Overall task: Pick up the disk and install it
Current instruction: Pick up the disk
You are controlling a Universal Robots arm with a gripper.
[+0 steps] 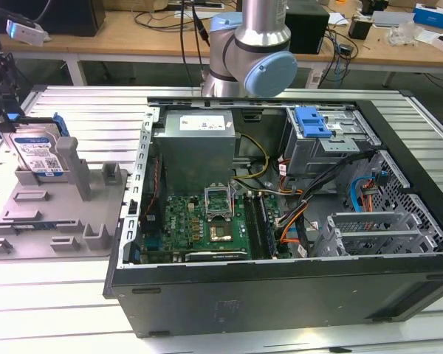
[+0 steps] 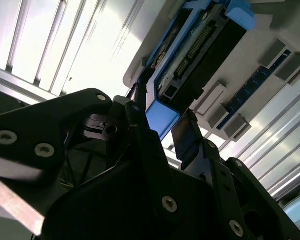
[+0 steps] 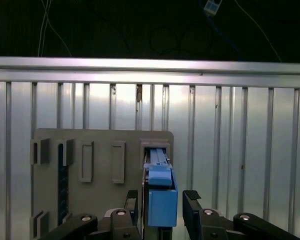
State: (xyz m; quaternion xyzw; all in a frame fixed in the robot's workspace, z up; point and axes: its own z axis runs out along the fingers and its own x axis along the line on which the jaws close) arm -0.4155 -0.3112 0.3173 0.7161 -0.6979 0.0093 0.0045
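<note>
In the exterior view, the disk [image 1: 38,153] stands on edge in a slot at the far end of the grey holder [image 1: 59,228], label facing the camera, and the open computer case [image 1: 280,295] lies beside the holder on the ribbed metal table [image 1: 74,110]. The gripper [image 1: 4,103] hangs right over the holder, at the disk's top edge. In the second wrist view, the gripper [image 2: 164,117] has its black fingers [image 2: 190,137] spread to either side of the blue rail at the disk's [image 2: 200,45] end. A sliver of light shows between one finger and the rail, so the hand is open around the disk and not clamped, and the disk sits in the holder [image 2: 240,70]. In the first wrist view, the disk [image 3: 160,175] rises from the holder's [image 3: 100,145] end slot, with the gripper [image 3: 163,197] straddling its blue rail and a narrow gap beside one finger [image 3: 192,205].
</note>
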